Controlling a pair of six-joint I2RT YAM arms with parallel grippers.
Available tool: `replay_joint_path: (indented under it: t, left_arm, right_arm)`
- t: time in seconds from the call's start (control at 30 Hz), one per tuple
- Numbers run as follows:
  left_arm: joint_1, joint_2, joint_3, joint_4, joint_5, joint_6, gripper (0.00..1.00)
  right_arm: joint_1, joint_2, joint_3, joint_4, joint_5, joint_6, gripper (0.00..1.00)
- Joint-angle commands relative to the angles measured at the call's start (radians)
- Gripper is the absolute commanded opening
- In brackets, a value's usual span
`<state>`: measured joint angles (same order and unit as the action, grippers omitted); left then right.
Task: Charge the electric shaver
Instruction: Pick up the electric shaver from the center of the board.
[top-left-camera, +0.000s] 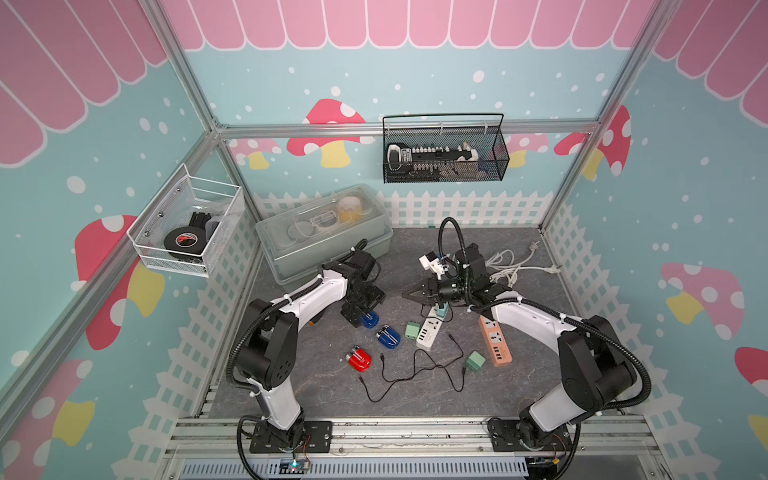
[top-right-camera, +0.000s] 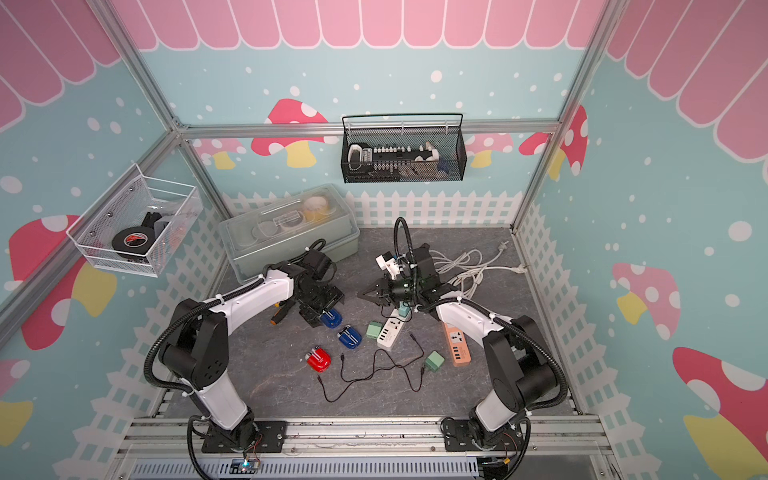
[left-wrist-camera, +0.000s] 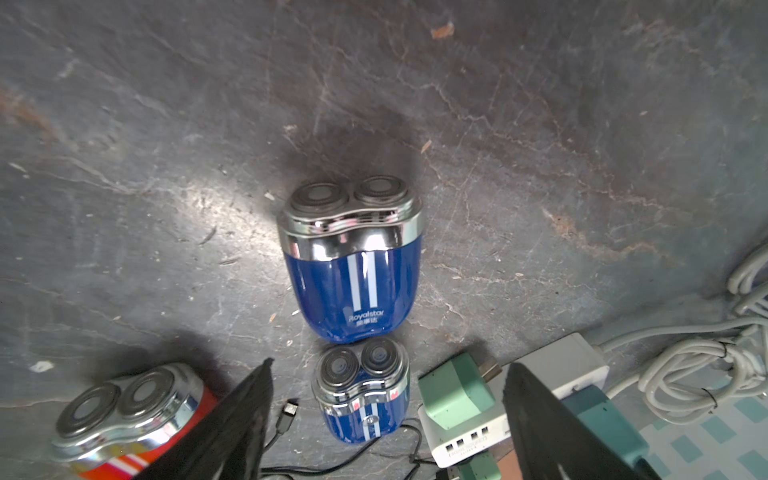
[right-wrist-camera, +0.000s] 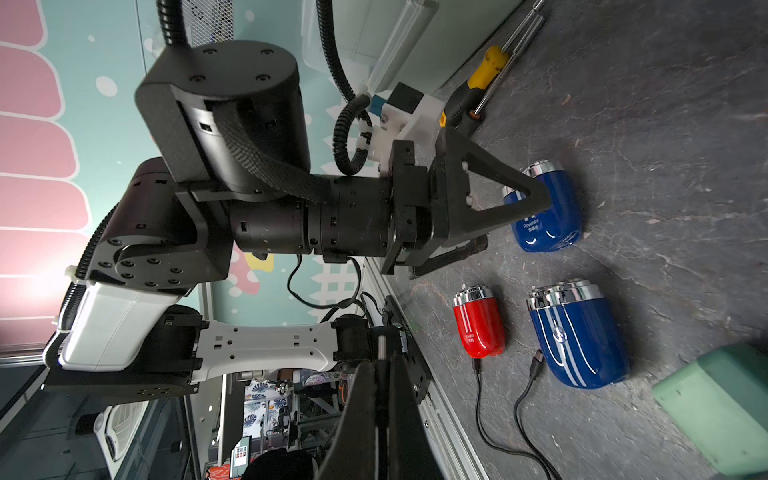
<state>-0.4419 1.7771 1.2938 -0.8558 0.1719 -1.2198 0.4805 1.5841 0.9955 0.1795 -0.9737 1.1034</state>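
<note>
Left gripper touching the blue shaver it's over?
Apart. Left wrist view: the left gripper is open, mat visible between each fingertip and the blue shaver.

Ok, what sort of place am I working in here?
Probably a staged robot test cell, not a real room: mushroom wallpaper on an aluminium frame, with the left arm and right arm bolted to a front rail.

Glossy blue plastic shaver (left-wrist-camera: 353, 286) (chrome-banded, mirror-bright) on matt, scuffed tabletop (left-wrist-camera: 124, 124)
</note>
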Motion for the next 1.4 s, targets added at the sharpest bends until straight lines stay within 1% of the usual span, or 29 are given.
replay_joint_path:
  t: [0.0, 0.2, 0.4, 0.53, 0.77, 0.9, 1.0, 1.07, 1.2, 1.23, 1.27, 1.37]
  left_arm:
    - [-0.010, 0.051, 0.001, -0.002, -0.061, 0.030, 0.86]
    - [-0.020, 0.109, 0.024, -0.003, -0.152, 0.028, 0.85]
    - [-0.023, 0.148, 0.016, 0.021, -0.171, 0.009, 0.83]
    - [-0.023, 0.157, 0.009, 0.045, -0.193, 0.012, 0.77]
    - [-0.023, 0.209, -0.003, 0.084, -0.163, 0.012, 0.69]
    - [-0.024, 0.203, -0.038, 0.083, -0.184, -0.004, 0.63]
    - [-0.026, 0.217, -0.040, 0.080, -0.172, -0.003, 0.55]
    - [-0.029, 0.215, -0.043, 0.079, -0.172, -0.008, 0.47]
    - [-0.031, 0.154, -0.031, 0.074, -0.181, -0.004, 0.12]
    - [-0.031, 0.129, -0.022, 0.066, -0.182, -0.008, 0.05]
    - [-0.029, 0.106, -0.014, 0.054, -0.177, -0.015, 0.00]
    - [-0.013, 0.034, 0.016, 0.018, -0.124, -0.057, 0.00]
  right_arm:
    - [0.004, -0.024, 0.003, 0.012, -0.002, -0.011, 0.00]
    - [0.004, -0.025, 0.003, 0.016, 0.000, 0.002, 0.00]
    - [0.004, -0.028, -0.001, 0.023, 0.004, 0.012, 0.00]
    - [0.004, -0.027, -0.003, 0.027, 0.006, 0.016, 0.00]
    - [0.004, -0.023, -0.012, 0.038, 0.005, 0.029, 0.00]
    - [0.004, -0.029, -0.016, 0.037, 0.010, 0.033, 0.00]
    - [0.004, -0.033, -0.020, 0.035, 0.012, 0.035, 0.00]
    - [0.004, -0.032, -0.024, 0.038, 0.012, 0.035, 0.00]
    - [0.004, -0.033, -0.047, 0.090, 0.002, 0.048, 0.00]
    - [0.004, -0.036, -0.057, 0.106, 0.001, 0.049, 0.00]
    - [0.004, -0.037, -0.065, 0.120, 0.003, 0.049, 0.00]
    - [0.005, -0.049, -0.098, 0.179, 0.011, 0.043, 0.00]
